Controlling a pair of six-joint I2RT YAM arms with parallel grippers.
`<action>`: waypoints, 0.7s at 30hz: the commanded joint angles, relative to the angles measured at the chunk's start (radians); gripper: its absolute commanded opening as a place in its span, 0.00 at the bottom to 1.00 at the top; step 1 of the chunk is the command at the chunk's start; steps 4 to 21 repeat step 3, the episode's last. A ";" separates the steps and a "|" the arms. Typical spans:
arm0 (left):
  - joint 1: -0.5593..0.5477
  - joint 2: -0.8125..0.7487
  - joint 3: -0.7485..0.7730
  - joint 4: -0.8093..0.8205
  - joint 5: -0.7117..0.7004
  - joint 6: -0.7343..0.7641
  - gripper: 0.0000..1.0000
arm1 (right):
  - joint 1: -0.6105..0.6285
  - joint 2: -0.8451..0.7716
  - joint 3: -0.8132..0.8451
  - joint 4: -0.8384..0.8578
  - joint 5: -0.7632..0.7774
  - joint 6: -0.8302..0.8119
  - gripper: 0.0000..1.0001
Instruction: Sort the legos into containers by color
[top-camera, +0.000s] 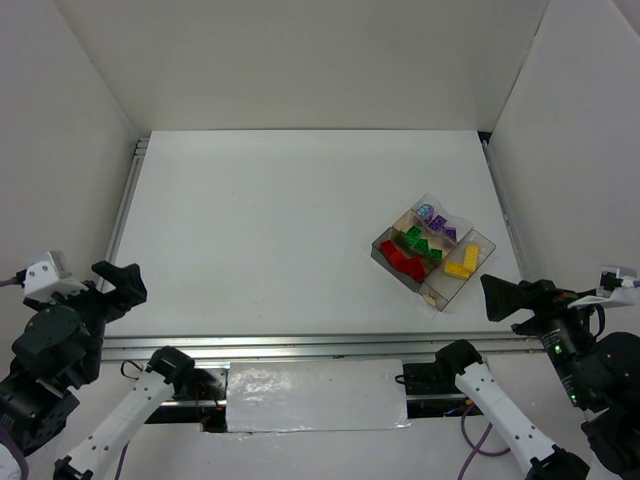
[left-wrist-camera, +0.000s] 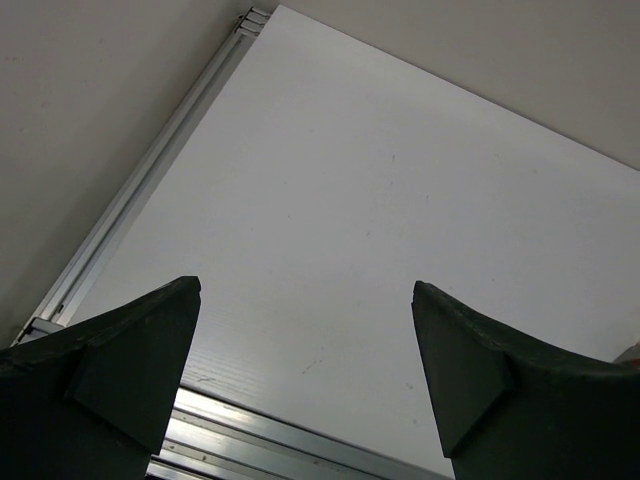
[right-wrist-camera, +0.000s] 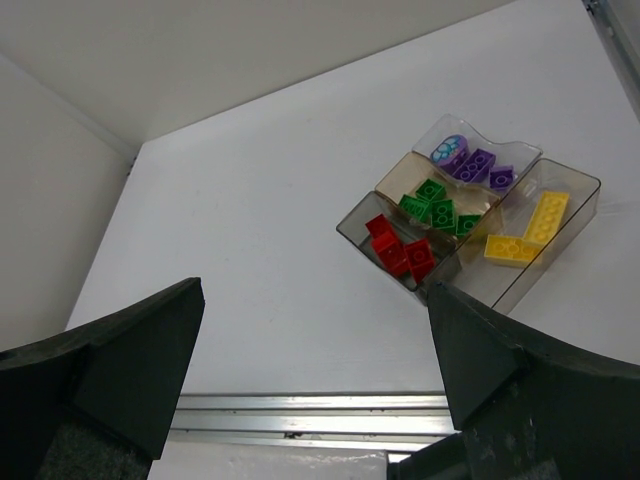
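Observation:
The clear smoky organizer box (top-camera: 449, 291) sits at the right of the table, also in the right wrist view (right-wrist-camera: 588, 190). Its compartments hold red bricks (right-wrist-camera: 400, 248), green bricks (right-wrist-camera: 436, 205), purple pieces (right-wrist-camera: 470, 161) and yellow pieces (right-wrist-camera: 528, 232); in the top view they are the red (top-camera: 401, 258), green (top-camera: 422, 243), purple (top-camera: 438, 224) and yellow (top-camera: 463, 261) groups. My left gripper (top-camera: 122, 283) is open and empty at the near left edge, its view (left-wrist-camera: 305, 330) showing only bare table. My right gripper (top-camera: 505, 298) is open and empty, just near-right of the box (right-wrist-camera: 315, 335).
White walls enclose the table on three sides. An aluminium rail (top-camera: 320, 345) runs along the near edge, and another rail (top-camera: 128, 195) along the left edge. A silver plate (top-camera: 315, 395) lies between the arm bases.

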 joint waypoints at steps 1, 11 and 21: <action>0.003 -0.006 -0.009 0.038 0.019 0.018 0.99 | 0.004 0.004 -0.016 0.043 0.001 -0.004 1.00; 0.005 -0.002 -0.012 0.041 0.024 0.021 1.00 | 0.004 0.001 -0.022 0.049 -0.002 -0.005 1.00; 0.005 -0.002 -0.012 0.041 0.024 0.021 1.00 | 0.004 0.001 -0.022 0.049 -0.002 -0.005 1.00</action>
